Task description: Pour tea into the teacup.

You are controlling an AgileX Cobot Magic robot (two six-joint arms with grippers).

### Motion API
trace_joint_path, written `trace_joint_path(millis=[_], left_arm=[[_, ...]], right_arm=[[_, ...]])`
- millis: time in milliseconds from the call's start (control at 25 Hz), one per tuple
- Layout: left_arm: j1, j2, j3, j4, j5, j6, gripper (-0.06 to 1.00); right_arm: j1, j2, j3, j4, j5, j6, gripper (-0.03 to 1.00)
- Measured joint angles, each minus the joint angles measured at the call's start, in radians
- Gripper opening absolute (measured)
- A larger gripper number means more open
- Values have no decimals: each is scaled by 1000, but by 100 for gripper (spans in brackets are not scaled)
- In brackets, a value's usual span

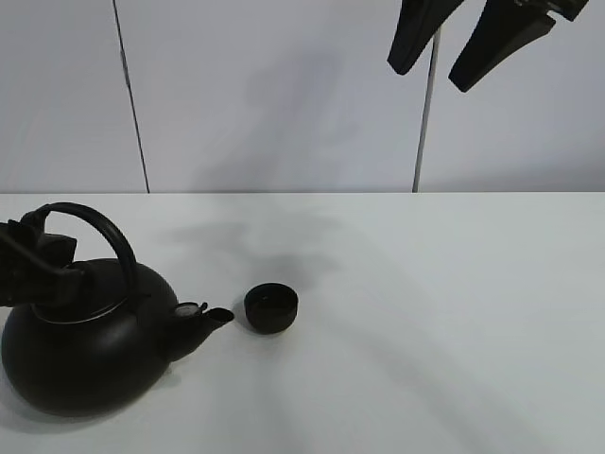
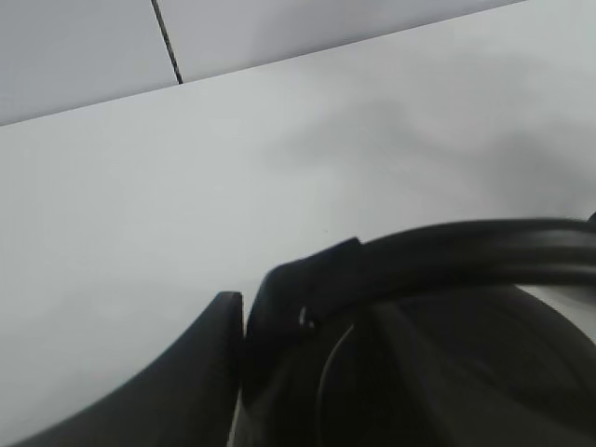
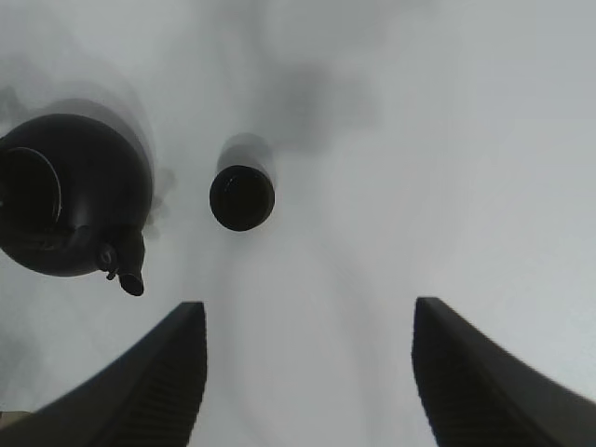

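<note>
A big round black kettle (image 1: 85,355) with an arched handle (image 1: 104,232) stands at the table's front left, spout (image 1: 210,320) pointing right. The small matte-black teacup (image 1: 271,308) stands just right of the spout, apart from it. My left gripper (image 1: 43,260) is shut on the kettle handle; the left wrist view shows the handle (image 2: 447,256) held between my fingers (image 2: 186,382). My right gripper (image 1: 468,43) is open and empty, high above the table at the upper right. Its wrist view looks down on the kettle (image 3: 70,196) and the teacup (image 3: 242,197).
A white table (image 1: 425,312) stretches to the right and front. A white panelled wall (image 1: 284,95) with dark seams stands behind the table.
</note>
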Motion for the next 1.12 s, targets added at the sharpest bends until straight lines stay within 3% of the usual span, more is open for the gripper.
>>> trace_joint_path(millis=[280,880,1120], left_arm=[[0,-75,0,0,35,-54,29],[0,-336,1,-10,402,-56,30],[0,-431,4,-2,444,-55,30]], right_arm=[[0,0,0,0,0,-6,44],[0,0,0,0,0,-16,44],[0,0,0,0,0,-16,44]])
